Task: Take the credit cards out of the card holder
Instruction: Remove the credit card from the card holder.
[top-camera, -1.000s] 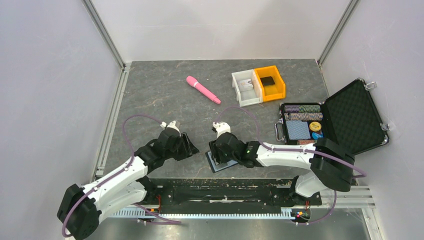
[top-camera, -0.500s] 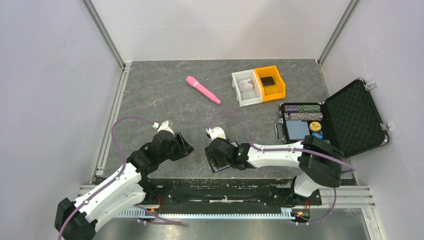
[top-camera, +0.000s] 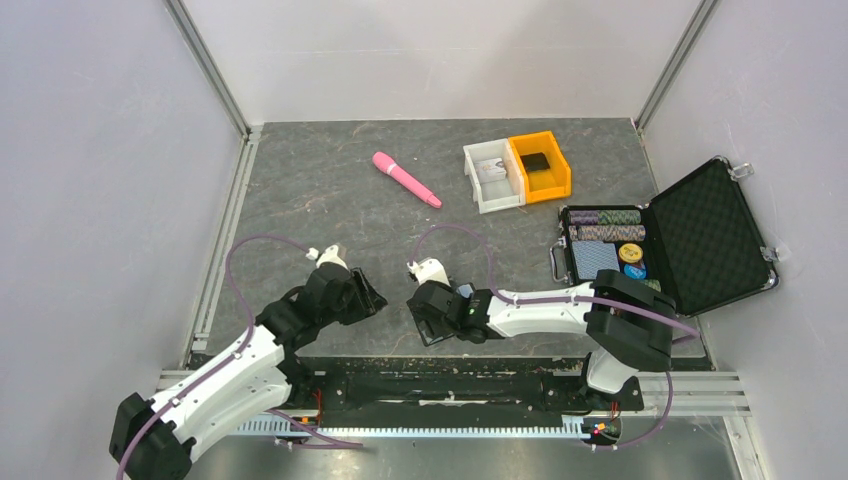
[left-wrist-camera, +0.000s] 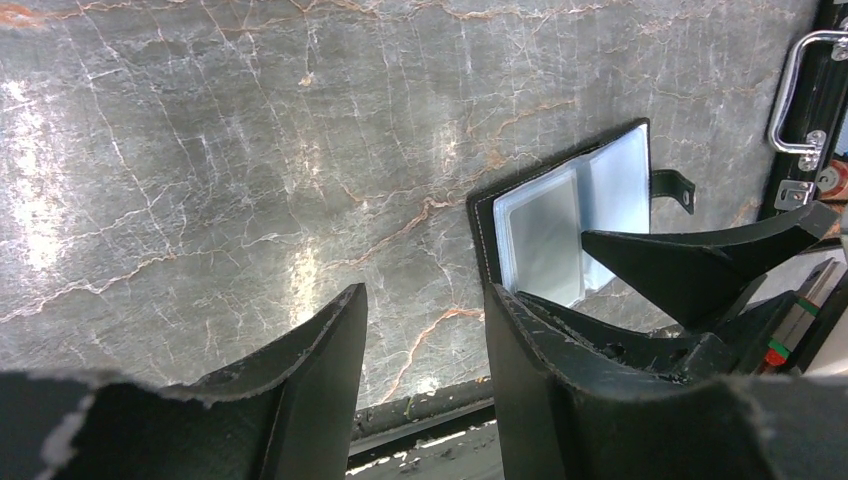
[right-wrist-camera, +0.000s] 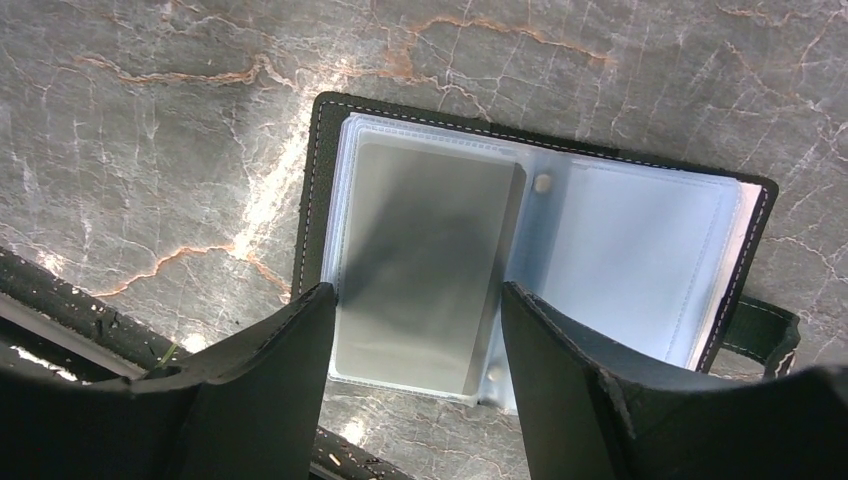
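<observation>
**Q:** What changed?
**A:** The right gripper (right-wrist-camera: 418, 292) has come down to hang over the open card holder (right-wrist-camera: 530, 250), which lies flat on the table (left-wrist-camera: 200, 150) near its front edge. The left gripper (left-wrist-camera: 425, 292) has edged back.
**Q:** Jaws?
**A:** Both parted, gripping nothing.
**Q:** Count?
**A:** 1 holder, 1 grey card (right-wrist-camera: 425, 260) showing in its sleeve, 0 out. Extraction looks about to start.

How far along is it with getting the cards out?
Done: the card holder lies open on the table. In hand: the right fingers hover open over a grey card in its sleeve. To do: pulling it out; none looks out yet. The left fingers are empty.
</observation>
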